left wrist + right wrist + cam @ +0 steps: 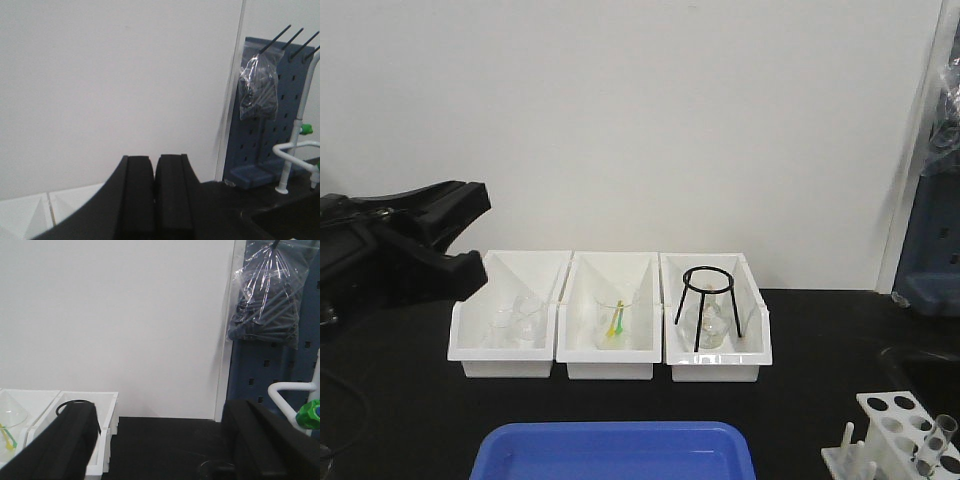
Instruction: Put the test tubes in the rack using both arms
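Both arms raised off the bench — no tube in either claw.

Nearest, the rack point(903, 436) sat at the bench's front-right corner, one test tube point(936, 443) slanting in it, beside a blue tray point(610, 448). Left gripper point(155, 197) hung clenched and empty; right gripper point(160, 440) spread wide — open bench below. Farther back, three white bins point(510, 350) lined the wall.

The right claw point(160, 450) gapes wide, empty, facing white bins point(107, 430) and a pegboard point(280, 365).
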Motion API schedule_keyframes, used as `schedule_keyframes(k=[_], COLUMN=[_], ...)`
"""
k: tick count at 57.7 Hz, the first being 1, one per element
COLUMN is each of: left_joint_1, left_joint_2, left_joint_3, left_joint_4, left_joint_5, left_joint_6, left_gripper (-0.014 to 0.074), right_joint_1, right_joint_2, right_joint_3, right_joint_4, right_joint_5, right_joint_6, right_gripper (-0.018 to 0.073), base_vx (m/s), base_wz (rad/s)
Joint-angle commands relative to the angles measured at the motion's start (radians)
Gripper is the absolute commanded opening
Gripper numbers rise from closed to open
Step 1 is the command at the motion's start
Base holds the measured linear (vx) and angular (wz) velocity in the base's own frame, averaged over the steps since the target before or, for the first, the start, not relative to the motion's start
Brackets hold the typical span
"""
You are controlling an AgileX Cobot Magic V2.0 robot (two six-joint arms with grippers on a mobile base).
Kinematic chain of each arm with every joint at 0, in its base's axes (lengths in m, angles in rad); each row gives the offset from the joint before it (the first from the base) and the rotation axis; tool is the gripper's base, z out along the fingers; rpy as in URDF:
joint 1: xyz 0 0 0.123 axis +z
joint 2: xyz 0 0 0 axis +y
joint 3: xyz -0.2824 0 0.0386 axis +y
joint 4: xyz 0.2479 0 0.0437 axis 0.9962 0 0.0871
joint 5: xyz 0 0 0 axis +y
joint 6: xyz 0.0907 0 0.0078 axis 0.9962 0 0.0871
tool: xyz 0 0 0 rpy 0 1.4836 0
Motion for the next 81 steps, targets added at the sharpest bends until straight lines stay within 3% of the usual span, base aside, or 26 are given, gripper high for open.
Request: schedule_keyframes(k=[1,31,38,49,60,70,81], left_joint_1=[-0.001,-0.001,0.011,0.166,0.336,0.433,0.491], left_joint_2=[-0.056,-0.074,-0.156,-0.378,-0.601,-0.792,-0.962], left_joint_3=[-0.034,-0.025,0.052,0.240,0.472,0.650,0.794], left_joint_4=[-0.013,-0.013,0.014,0.011,0.011,0.011,0.011], left_joint_5=[-0.005,0.025,0.040,0.115,0.112,0.110,0.110], left_joint_6=[0.004,0.006,0.118,0.144,0.144,0.144,0.144], left_gripper=[0.0076,0.0054,0.0054,0.0054,0.0054,0.0054,0.0054], right_joint_1=[-0.005,-0.005,-0.005,-0.005,-0.005,-0.005,-0.005], right_joint_2=[-0.009,-0.009,-0.009,-0.009,-0.009,-0.009,-0.009], right_joint_3=[-0.035,-0.035,-0.035,-0.035,-0.035,-0.035,-0.035], right_joint_4=[-0.011,-0.011,-0.011,-0.011,-0.011,-0.011,-0.011], right_joint_5=[-0.078,-0.078,-0.078,-0.081,-0.081,-0.081,-0.081], right_joint_6=[-0.001,-0.001,-0.001,-0.001,-0.001,-0.001,-0.001], right_gripper=[0.0566,0.0566,0.0566,0.0566,0.0566,0.0566,0.0566], base_vx=[0.00,0.00,0.00,0.00,0.00,0.00,0.00], base_wz=[0.00,0.00,0.00,0.00,0.00,0.00,0.00])
